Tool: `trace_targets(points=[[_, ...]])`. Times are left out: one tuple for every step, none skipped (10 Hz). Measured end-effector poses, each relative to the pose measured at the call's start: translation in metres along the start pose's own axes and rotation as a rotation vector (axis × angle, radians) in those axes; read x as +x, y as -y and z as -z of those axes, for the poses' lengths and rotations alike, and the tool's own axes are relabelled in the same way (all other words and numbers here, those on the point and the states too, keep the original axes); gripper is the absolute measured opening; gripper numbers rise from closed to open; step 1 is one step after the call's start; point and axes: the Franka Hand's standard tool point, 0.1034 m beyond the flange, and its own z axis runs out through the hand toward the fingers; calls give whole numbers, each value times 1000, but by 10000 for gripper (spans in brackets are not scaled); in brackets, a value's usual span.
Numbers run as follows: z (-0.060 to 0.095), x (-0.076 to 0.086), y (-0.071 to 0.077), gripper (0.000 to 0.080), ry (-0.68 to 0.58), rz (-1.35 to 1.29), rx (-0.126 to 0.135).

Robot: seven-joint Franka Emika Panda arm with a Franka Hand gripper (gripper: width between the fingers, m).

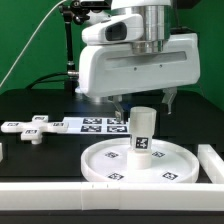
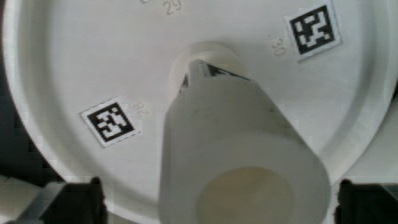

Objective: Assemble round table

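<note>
Behind the white bar (image 1: 40, 195), the rimmed round disc (image 1: 100, 160) with black-and-white square tags lies on the black tabletop (image 1: 40, 150), the cylinder leg (image 1: 143, 132) upright at its centre just below the released, empty end effector (image 1: 148, 102), with the cross-shaped piece (image 1: 25, 127), marker board (image 1: 95, 124) and green backdrop (image 1: 20, 40) beyond.

Black surface (image 1: 45, 150), dim at back. Lying on it: round disc (image 1: 105, 162) near the front; cross-shaped piece (image 1: 30, 128) toward the exterior view's left; marker board (image 1: 88, 123) just beside it, behind the disc. White straight-edged bar (image 1: 50, 192) along the front, possibly touching the disc.
</note>
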Motion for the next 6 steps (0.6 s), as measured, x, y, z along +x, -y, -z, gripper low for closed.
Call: trace_targets(points=[[-1, -1, 0, 649, 1, -1, 1], [-1, -1, 0, 649, 3, -2, 2], [-3, -2, 0, 649, 6, -4, 4], [-4, -2, 2, 538, 7, -4, 6], [-5, -2, 5, 402, 7, 1, 8], [-5, -2, 5, 402, 7, 1, 8]])
